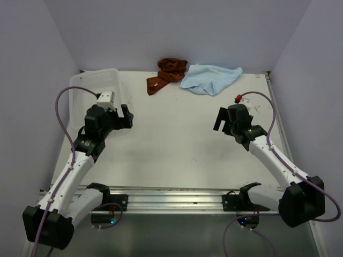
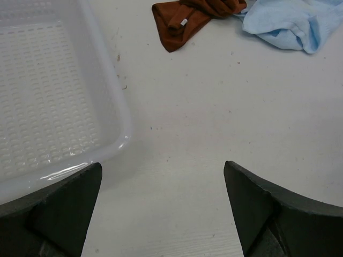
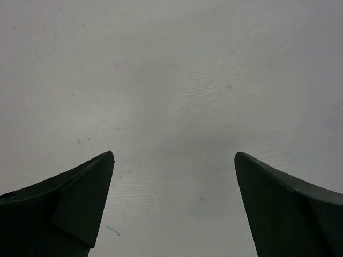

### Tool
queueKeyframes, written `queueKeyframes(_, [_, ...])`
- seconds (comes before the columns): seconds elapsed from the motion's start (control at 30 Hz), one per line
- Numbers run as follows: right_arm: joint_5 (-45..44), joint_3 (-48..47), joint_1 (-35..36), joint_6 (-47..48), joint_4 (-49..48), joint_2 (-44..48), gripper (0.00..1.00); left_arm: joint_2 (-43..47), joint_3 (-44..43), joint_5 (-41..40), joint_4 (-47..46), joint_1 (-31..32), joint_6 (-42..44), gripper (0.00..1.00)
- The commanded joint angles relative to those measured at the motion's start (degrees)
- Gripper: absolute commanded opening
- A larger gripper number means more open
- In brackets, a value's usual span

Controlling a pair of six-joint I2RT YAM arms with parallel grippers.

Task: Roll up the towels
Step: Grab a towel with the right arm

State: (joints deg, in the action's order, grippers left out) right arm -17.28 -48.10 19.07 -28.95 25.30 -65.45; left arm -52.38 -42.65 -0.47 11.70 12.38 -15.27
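Note:
A rust-brown towel [image 1: 166,74] lies crumpled at the table's back middle, with a light blue towel [image 1: 210,78] bunched just to its right. Both also show at the top of the left wrist view, the brown towel [image 2: 187,19] and the blue towel [image 2: 289,21]. My left gripper [image 1: 127,117] hovers open and empty over the left of the table, beside the basket. My right gripper [image 1: 220,120] hovers open and empty over the right of the table; its wrist view shows only bare table between the fingers [image 3: 80,203].
A clear plastic basket [image 1: 96,84] stands at the back left; its rim [image 2: 120,107] fills the left of the left wrist view. A metal rail [image 1: 171,199] runs along the near edge between the arm bases. Walls close in the back and sides.

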Motion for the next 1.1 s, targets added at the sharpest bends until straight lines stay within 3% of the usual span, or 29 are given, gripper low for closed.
queueKeyframes(0.0, [-4.34, -1.56, -0.09, -1.11, -0.16, -1.52, 0.99, 0.09, -2.61, -0.76, 0.16, -0.17, 0.77, 1.00])
queueKeyframes(0.2, [-3.56, -1.73, -0.17, -0.14, -9.54, -7.13, 0.99, 1.23, -2.52, -1.37, 0.16, -0.17, 1.03, 1.00])
queueKeyframes(0.3, [-3.63, -7.78, -0.17, -0.23, -10.27, -14.25, 0.99, 1.05, -2.35, -1.55, 0.16, -0.17, 1.03, 1.00])
queueKeyframes(0.47, [-0.04, -21.92, -0.26, 4.06, -11.49, -26.99, 0.99, 0.00, -2.08, 2.66, -0.72, -0.17, 0.77, 1.00])
queueKeyframes(0.7, [0.67, -41.70, -0.79, 9.52, -11.34, -46.24, 0.99, -0.62, -2.08, 1.26, -0.37, 0.45, 1.38, 1.00])
queueKeyframes(0.93, [6.11, -62.17, -3.16, 9.44, -8.70, -65.47, 0.89, -1.32, -2.08, 1.00, -0.28, 1.42, 1.82, 1.00])
queueKeyframes(1.07, [5.86, -68.62, -3.86, 8.91, -6.32, -71.55, 0.88, -2.90, -2.17, 0.65, -0.19, 1.68, 2.00, 1.00])
